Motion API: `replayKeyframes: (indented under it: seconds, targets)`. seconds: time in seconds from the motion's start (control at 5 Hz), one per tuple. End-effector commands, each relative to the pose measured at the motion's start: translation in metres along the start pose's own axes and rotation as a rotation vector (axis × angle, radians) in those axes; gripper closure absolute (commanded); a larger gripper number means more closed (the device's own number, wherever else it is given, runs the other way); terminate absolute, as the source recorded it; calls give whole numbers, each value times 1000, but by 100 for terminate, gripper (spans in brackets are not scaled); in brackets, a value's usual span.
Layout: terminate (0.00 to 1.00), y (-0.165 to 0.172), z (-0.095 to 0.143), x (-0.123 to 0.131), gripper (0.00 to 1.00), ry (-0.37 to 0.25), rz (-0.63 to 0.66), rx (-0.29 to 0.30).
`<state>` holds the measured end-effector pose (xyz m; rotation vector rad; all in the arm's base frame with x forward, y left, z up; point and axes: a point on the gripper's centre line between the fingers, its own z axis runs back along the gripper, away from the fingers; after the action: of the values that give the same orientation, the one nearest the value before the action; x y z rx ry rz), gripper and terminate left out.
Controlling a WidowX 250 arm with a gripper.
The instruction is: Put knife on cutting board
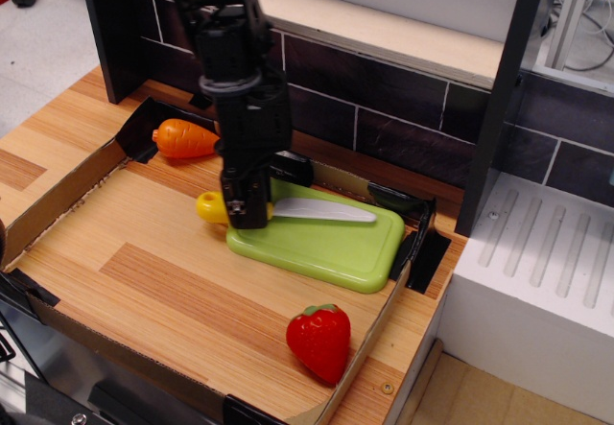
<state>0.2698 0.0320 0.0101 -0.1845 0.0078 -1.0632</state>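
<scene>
Wooden tabletop [173, 291] edged by cardboard, dark tiled wall behind. Light green cutting board [336, 247] flat near the right cardboard edge. Black gripper [246, 212] pinching the knife [288, 210] at its yellow handle, white blade stretched over the board's back part. Red strawberry [319, 340] in front, orange carrot [186, 139] well left.

Orange plastic toy carrot [186, 139] lying near back left corner of wooden tray floor [163, 281], glossy red toy strawberry [319, 342] with green leaf cap at front right edge, dark tiled backsplash wall [384, 99] behind, white ribbed drainer surface [537, 252] at right
</scene>
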Motion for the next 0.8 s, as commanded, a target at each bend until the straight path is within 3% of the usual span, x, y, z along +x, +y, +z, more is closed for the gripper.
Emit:
replayKeyframes:
  seconds: [0.0, 0.4, 0.6]
  targets:
    - [0, 19, 9, 10, 0, -9, 7, 18]
    - [0, 8, 30, -1, 0, -37, -2, -14]
    - [0, 13, 63, -17, 0, -79, 102, 58]
